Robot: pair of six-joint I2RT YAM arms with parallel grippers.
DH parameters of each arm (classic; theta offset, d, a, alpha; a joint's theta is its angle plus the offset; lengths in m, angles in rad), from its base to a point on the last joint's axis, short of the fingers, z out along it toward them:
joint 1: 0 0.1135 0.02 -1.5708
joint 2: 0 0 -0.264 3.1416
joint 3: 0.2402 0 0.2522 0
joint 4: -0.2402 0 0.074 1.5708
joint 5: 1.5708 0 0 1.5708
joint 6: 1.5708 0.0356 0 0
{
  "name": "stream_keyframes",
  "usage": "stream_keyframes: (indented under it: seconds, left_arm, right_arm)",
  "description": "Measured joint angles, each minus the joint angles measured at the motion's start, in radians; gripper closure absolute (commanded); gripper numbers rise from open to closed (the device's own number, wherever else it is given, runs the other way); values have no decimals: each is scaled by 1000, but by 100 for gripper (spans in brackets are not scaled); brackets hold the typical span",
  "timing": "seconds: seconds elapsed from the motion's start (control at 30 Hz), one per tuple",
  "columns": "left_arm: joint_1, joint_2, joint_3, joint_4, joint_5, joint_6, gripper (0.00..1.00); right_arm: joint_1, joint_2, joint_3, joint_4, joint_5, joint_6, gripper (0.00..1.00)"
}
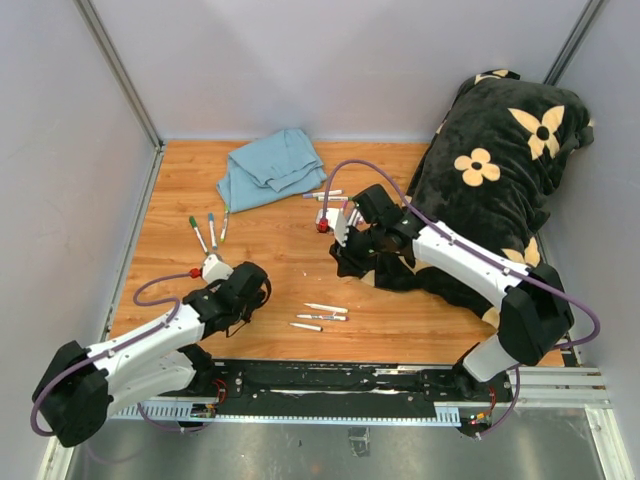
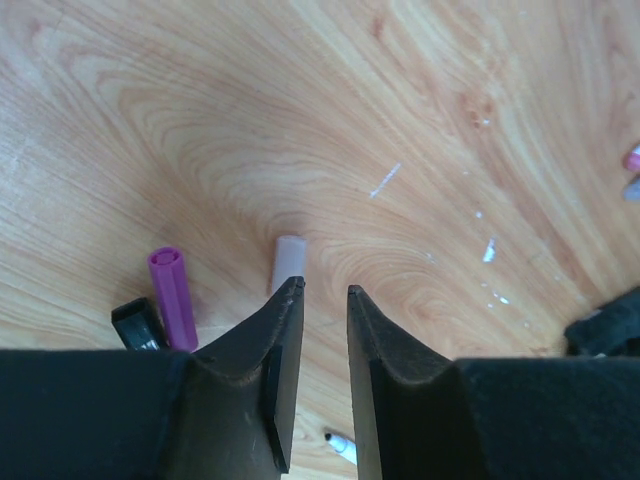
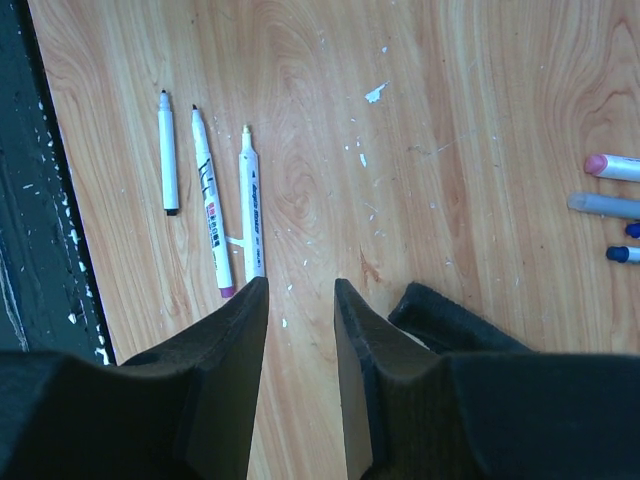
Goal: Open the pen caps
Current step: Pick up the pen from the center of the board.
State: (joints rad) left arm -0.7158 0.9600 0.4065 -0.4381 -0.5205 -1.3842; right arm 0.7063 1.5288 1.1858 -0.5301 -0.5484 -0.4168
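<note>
Purple cap (image 2: 172, 295) and pale cap (image 2: 288, 262) lie loose on bench (image 2: 420, 150), lower left of left-wrist view, likely discarded as finished; pink cap (image 3: 597, 164), right edge, unpulled; left end effector (image 2: 325, 288) and right end effector (image 3: 300, 284) apart, empty.

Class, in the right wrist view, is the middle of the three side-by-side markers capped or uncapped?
Uncapped: the middle marker shows a bare, narrow writing tip with no cap over it.
</note>
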Motion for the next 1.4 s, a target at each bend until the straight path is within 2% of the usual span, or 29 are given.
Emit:
stream_keyframes:
  seconds: [0.1,0.23,0.4,0.53,0.73,0.87,1.1,1.4]
  left_arm:
    - [0,-56,0,-2,-1,34,67]
    - [0,-141,-1,56,1,148,49]
    - [-1,-224,-16,254,22,375,20]
    - [-1,-236,-47,469,71,589,5]
    - [-1,-134,-77,772,174,859,3]
    - [3,2,-37,882,254,980,3]
    - [48,315,250,911,388,1130,3]
    - [146,658,719,772,484,1222,5]
  right_arm:
    - [-11,-5,-1,0,-2,0,66]
    - [-38,-20,-2,0,-6,0,65]
    - [-78,-36,-2,0,-10,0,64]
    - [-94,-47,-2,0,-10,-3,63]
    - [-141,-86,-3,-1,-11,-11,62]
    - [-180,-123,-3,-6,-12,-17,61]
    - [-246,-184,-4,-11,-28,-29,61]
    - [-325,-206,-3,-32,-29,-33,59]
